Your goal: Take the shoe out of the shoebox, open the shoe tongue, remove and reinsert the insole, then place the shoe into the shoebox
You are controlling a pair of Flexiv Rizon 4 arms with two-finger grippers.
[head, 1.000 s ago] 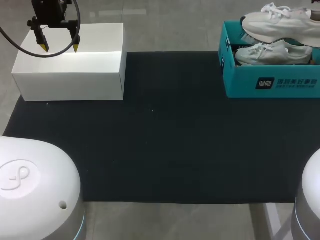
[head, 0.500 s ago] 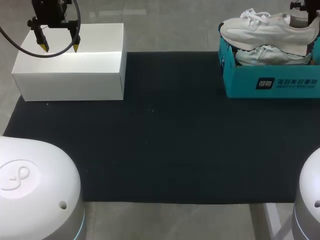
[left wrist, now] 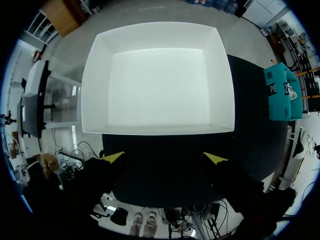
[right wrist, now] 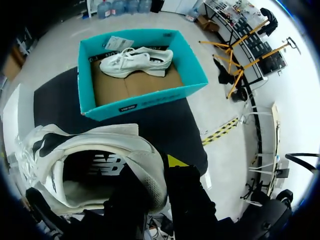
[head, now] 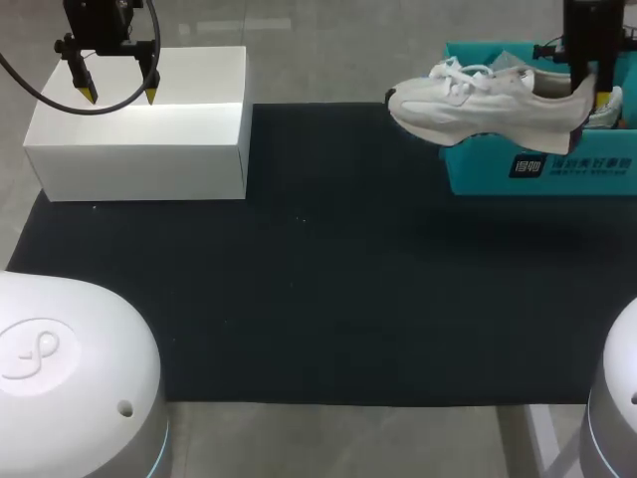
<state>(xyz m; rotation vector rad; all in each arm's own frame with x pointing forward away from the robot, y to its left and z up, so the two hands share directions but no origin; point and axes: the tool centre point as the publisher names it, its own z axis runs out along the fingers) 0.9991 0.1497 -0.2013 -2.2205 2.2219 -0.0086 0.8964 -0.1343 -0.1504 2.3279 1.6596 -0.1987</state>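
The shoe (head: 478, 105) is pinched only at the heel collar by the fingers (right wrist: 175, 161) of the right gripper (head: 587, 90), apparently shallowly, so slippage onto the desk (head: 348, 438) is risked.

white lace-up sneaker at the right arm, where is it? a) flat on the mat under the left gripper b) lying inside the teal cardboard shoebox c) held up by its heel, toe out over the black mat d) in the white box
C: the right gripper clamps the heel of the white lace-up sneaker, which hangs outside the teal cardboard shoebox, toe over the black mat.
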